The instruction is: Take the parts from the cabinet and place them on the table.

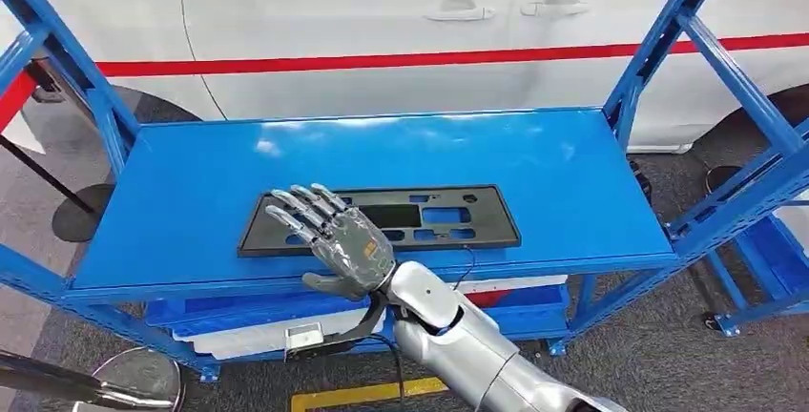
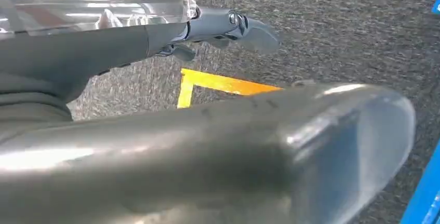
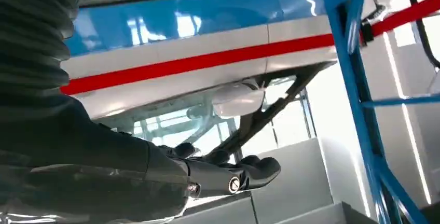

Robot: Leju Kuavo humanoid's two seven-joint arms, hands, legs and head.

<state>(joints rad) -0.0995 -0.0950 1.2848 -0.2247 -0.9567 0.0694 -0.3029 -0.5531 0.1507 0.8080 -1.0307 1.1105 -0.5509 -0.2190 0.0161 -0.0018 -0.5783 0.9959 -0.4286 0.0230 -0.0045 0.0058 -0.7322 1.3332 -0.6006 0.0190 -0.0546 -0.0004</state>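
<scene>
One black part (image 1: 382,220) lies on the blue shelf (image 1: 191,193) before a white car (image 1: 382,40).

Right hand (image 1: 345,245) raised, fingers (image 1: 303,207) spread apart.

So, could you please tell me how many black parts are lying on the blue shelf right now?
1. A flat black plate with cut-outs lies near the front edge of the blue shelf, with the right robot hand open over its left end. The lower shelves are mostly hidden.
</scene>
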